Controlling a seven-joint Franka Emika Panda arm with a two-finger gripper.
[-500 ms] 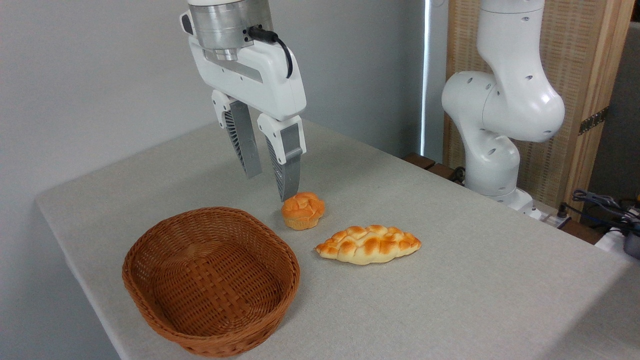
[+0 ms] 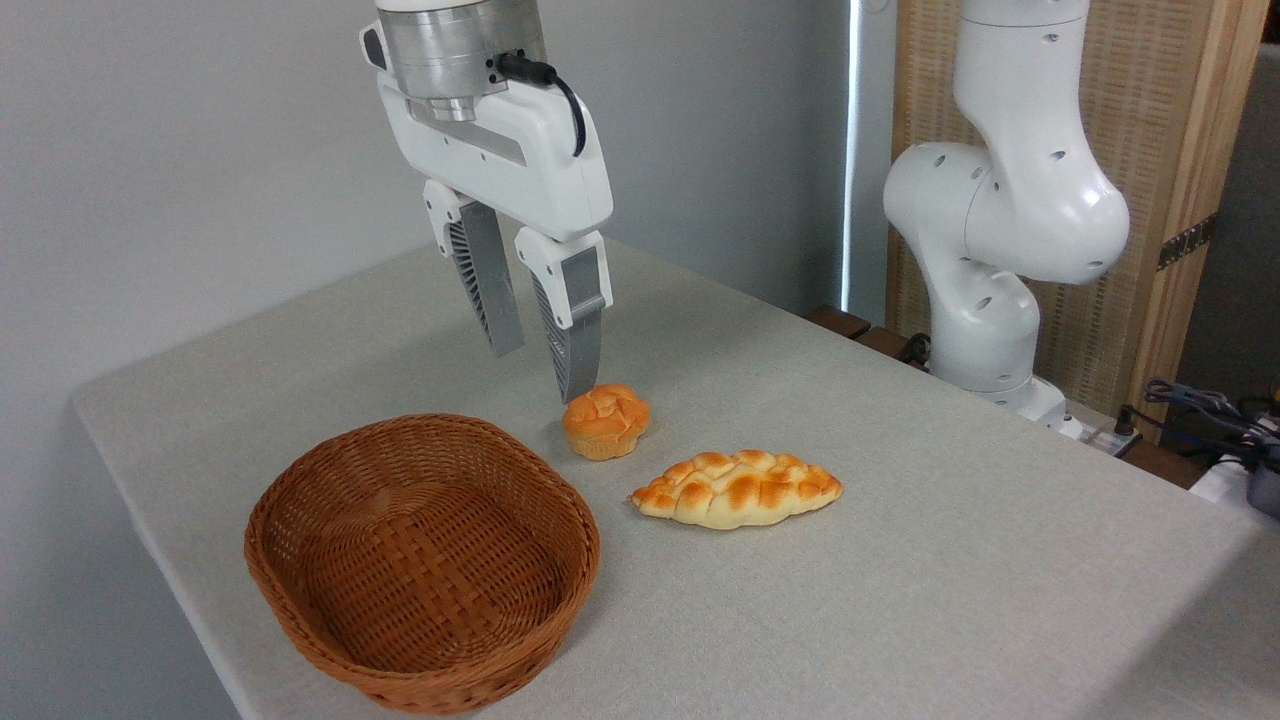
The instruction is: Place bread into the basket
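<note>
Above the table (image 2: 900, 560), the gripper (image 2: 540, 375) hangs with its two jaws apart and nothing between them. Its fingers (image 2: 572, 340) are grey, ribbed and tapered, set in white mounts under a white body and a metal wrist ring, with a black cable looped at the side. The nearer fingertip lines up in the view with the upper left edge of the bun (image 2: 606, 421); whether it touches cannot be told.

The bun sits on the table, outside the basket (image 2: 300, 560), just beyond its far right rim. It is small, round and orange-golden, with a cracked, lumpy top and a muffin-like base.

To the right and nearer the camera lies the loaf (image 2: 737, 488), apart from the bun. It is long, braided and pointed at both ends, pale along the bottom and browned on the knobs of its top.

The basket stands at the near left of the table. It is oval, reddish-brown woven wicker with low sides and a thick plaited rim, and it holds nothing.

The table is covered in a pale grey, finely textured cloth. At the far right rises the arm (image 2: 1000, 230), white, smooth and rounded, in front of a woven panel in a wooden frame.
</note>
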